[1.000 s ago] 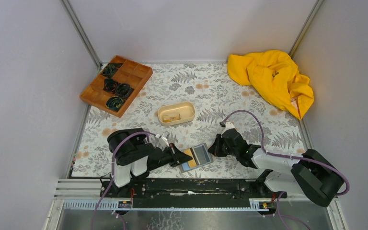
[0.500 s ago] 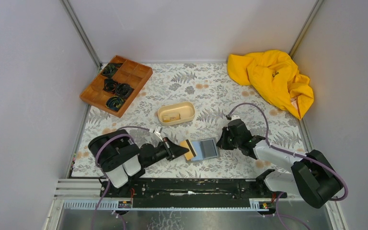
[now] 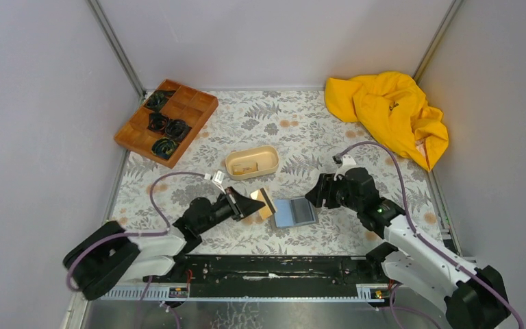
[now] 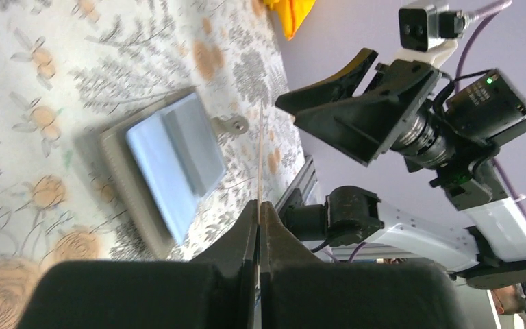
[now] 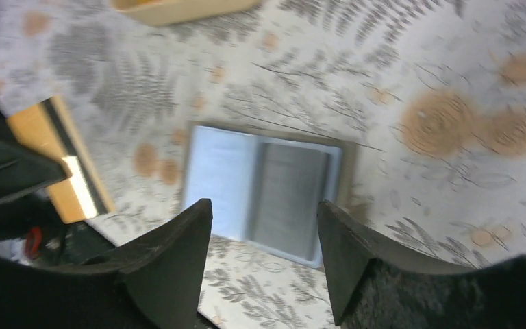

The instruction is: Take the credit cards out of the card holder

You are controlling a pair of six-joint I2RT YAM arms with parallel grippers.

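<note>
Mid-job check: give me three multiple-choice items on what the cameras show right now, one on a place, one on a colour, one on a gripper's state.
1. Where is the card holder?
A. In the beige tray
B. Open on the table, between the two grippers
C. In the brown tray

2. What colour is the card in the left gripper?
A. Orange with a dark stripe
B. Green
C. White

3. How is the right gripper?
A. Shut on the card holder
B. Shut on a card
C. Open, holding nothing

Answers:
1 B: it lies flat on the patterned cloth.
2 A: the right wrist view shows orange and a black band.
3 C: its fingers stand apart above the holder.
</note>
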